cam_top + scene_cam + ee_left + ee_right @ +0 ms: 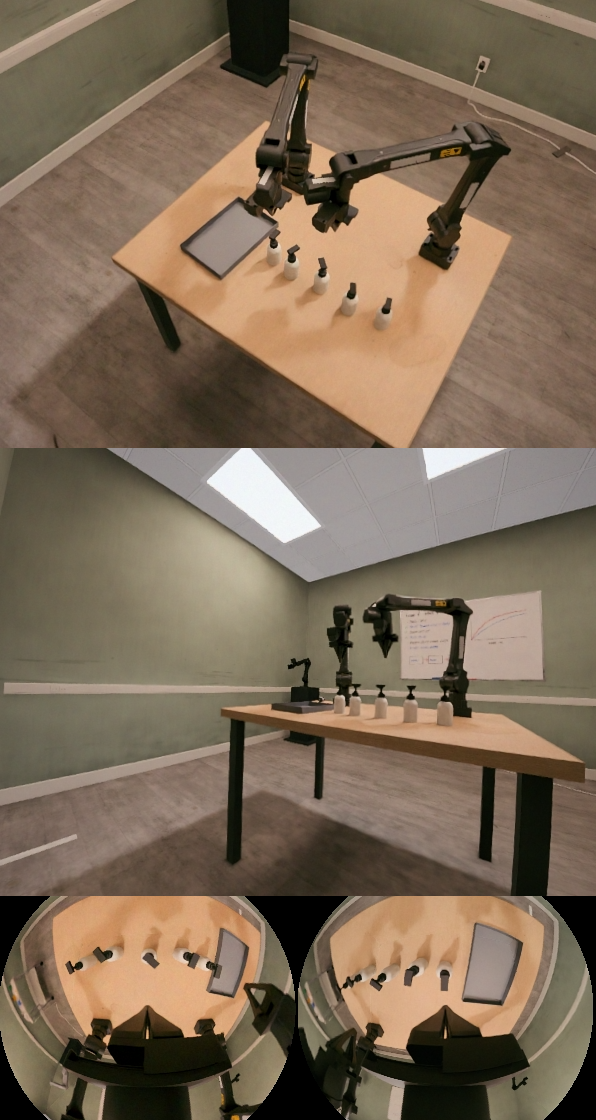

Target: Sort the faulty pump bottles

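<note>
Several white pump bottles with black pump heads stand upright in a row on the wooden table, from the one nearest the tray (273,250) to the far end one (383,315). The grey tray (228,237) lies empty at the row's end. My right gripper (265,201) is shut and empty, hanging above the tray's near corner. My left gripper (332,220) is shut and empty, hanging above the table behind the middle of the row. In the left wrist view the shut fingers (148,1017) point at the row and the tray (226,962). In the right wrist view the shut fingers sit beside the tray (491,962).
The left arm's base (440,250) stands on the table's right side, and the right arm's base is at the back edge behind its gripper. A black pedestal (257,35) stands on the floor beyond the table.
</note>
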Controlling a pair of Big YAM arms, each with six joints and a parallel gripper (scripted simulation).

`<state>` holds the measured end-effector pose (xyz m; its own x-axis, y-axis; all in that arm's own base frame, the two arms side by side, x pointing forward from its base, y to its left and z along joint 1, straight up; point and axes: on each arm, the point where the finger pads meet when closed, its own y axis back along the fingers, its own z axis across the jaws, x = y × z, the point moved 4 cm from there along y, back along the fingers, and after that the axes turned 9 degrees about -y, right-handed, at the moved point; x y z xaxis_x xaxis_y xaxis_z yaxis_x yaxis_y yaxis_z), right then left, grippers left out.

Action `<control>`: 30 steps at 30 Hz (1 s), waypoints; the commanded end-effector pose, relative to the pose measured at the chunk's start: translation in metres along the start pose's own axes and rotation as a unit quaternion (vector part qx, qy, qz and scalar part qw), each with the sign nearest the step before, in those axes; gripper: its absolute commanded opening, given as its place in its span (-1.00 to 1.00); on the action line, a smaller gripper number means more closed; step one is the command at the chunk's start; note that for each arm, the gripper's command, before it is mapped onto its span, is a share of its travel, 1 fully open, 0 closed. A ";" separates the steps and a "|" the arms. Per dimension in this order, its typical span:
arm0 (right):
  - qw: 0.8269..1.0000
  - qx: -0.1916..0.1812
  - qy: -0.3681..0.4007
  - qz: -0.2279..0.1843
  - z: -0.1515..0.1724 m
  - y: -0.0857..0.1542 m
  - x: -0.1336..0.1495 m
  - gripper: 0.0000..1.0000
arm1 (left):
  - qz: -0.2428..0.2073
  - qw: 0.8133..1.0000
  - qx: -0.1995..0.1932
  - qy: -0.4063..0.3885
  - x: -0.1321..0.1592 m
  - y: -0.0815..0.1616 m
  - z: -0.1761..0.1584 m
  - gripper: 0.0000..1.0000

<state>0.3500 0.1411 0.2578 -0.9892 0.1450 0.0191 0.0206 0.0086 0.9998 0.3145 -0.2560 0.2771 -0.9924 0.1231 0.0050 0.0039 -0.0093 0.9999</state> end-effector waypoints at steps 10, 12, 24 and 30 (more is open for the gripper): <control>1.000 -0.011 -0.011 -0.018 0.002 0.004 -0.004 -1.00 | 0.004 1.000 0.001 -0.004 -0.010 -0.022 0.003 -1.00; 1.000 -0.007 -0.011 -0.011 0.000 -0.013 0.000 -1.00 | 0.003 1.000 0.001 -0.007 -0.016 -0.033 0.004 -1.00; 1.000 -0.012 -0.010 -0.019 0.004 -0.075 -0.006 -1.00 | -0.004 1.000 0.005 0.004 -0.055 -0.101 0.004 -1.00; 1.000 -0.011 -0.010 -0.018 0.004 -0.075 -0.006 -1.00 | -0.011 1.000 0.009 0.005 -0.054 -0.094 0.004 -1.00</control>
<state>0.3484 0.1405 0.1716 -0.9877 0.1546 0.0228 0.0247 0.0103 0.9996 0.3647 -0.2523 0.1718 -0.9941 0.1071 0.0152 0.0138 -0.0145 0.9998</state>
